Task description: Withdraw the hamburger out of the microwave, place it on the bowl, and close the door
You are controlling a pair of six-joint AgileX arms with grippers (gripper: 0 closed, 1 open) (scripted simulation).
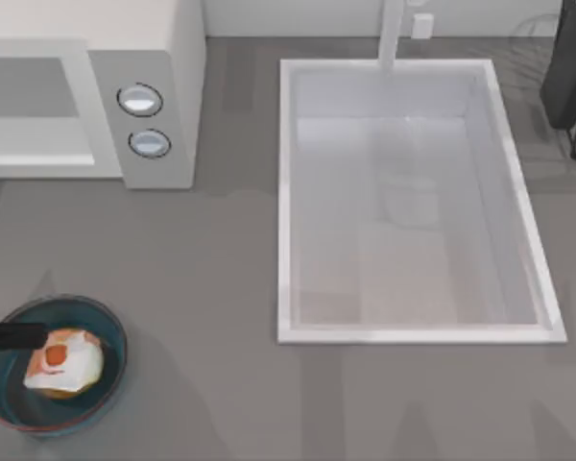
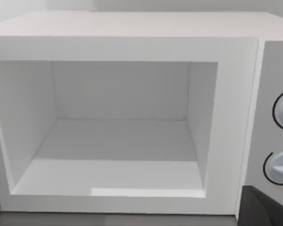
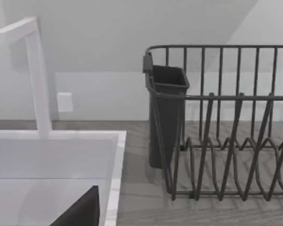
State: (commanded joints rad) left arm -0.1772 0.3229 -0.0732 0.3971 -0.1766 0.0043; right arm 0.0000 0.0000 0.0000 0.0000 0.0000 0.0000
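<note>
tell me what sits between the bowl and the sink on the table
Nothing: in the top view only bare grey table separates the bowl, which holds the hamburger, from the sink.

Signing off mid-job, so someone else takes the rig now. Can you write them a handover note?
Left gripper: at the table's left edge, over the bowl's rim.
Right gripper: parked at far right by the dish rack.
The hamburger lies in the bowl, front left of the table.
The microwave stands open, with its cavity empty.
Done: hamburger out and placed on the bowl.
Left: close the door.
</note>
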